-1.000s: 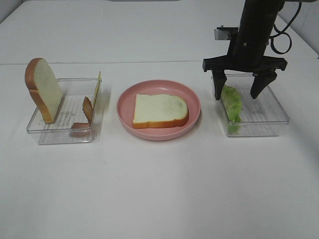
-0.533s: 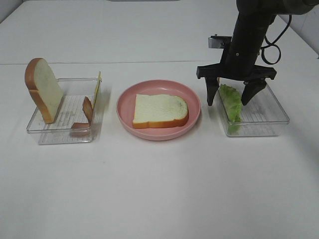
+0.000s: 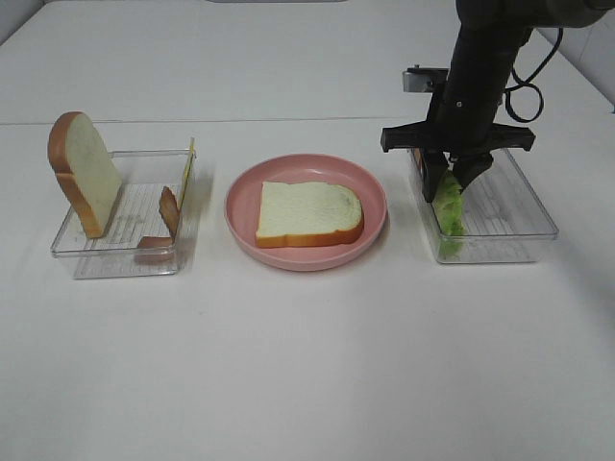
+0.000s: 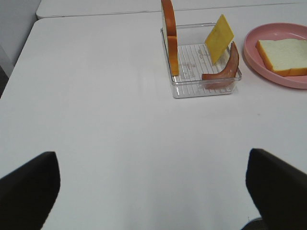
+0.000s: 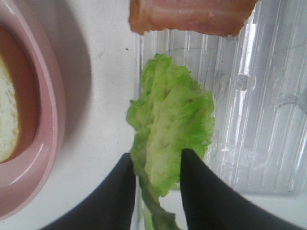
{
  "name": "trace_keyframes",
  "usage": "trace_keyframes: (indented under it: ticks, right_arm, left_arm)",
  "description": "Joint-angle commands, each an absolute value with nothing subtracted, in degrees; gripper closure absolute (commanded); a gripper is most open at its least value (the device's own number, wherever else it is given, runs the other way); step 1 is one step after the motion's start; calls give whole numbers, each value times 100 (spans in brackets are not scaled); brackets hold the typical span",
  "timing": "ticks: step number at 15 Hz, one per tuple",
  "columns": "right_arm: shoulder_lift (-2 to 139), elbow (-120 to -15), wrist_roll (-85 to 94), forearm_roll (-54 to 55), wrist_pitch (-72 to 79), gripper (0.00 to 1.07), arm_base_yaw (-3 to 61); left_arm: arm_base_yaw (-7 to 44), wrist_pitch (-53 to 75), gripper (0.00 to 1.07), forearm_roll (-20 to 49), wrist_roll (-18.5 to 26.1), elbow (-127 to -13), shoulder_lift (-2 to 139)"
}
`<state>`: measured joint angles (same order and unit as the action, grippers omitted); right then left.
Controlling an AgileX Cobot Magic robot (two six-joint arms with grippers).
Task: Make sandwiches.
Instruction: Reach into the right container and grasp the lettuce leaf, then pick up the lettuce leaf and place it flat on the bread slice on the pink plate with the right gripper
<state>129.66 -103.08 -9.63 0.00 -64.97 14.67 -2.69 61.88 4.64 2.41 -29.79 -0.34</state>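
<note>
Leaving the left tray [image 3: 130, 257] unchanged: still holding the upright bread slice [image 3: 83, 173] at its left wall, the cheese square [image 4: 219, 39] and meat strip [image 3: 169, 209] leaning at its right. Hanging wide apart and empty at the left gripper [image 4: 152, 188]. Still carrying the flat bread slice [image 3: 307, 213] on the pink plate [image 3: 307, 261] in the middle. Closing in at the right gripper [image 3: 444, 187] since a second ago, fingers [image 5: 204, 191] now pinching the lettuce [image 3: 448, 221], itself still leaning on the right tray's [image 3: 519, 216] left wall.

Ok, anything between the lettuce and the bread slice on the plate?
Nothing visible. The right gripper pinches the lettuce in the clear tray. Between it and the bread slice lie only the tray's wall, bare table and the pink plate rim, all low.
</note>
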Motion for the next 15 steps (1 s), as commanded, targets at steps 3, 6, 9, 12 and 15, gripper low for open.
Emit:
trace_keyframes:
  ticks: [3,6,9,12,15]
  right_arm:
    - [12960,-10279,-922,74,-6578,79,1455]
    - [12960,-10279,-922,40,-6600,107,1455]
    - [12748,-10279,-922,57,-6870,107,1455]
    - [11883,-10279,-922,533,-6904,107,1455]
    - [11579,-10279,-802,1266,-6497,107,1467]
  left_arm:
    - [-269,6165,9,458,235,-2962,-143]
    - [-269,6165,9,458,235,-2962,-143]
    - [-269,6165,9,458,235,-2962,-143]
    - [-269,6165,9,458,235,-2962,-143]
    - [-269,6165,9,458,235,-2962,-143]
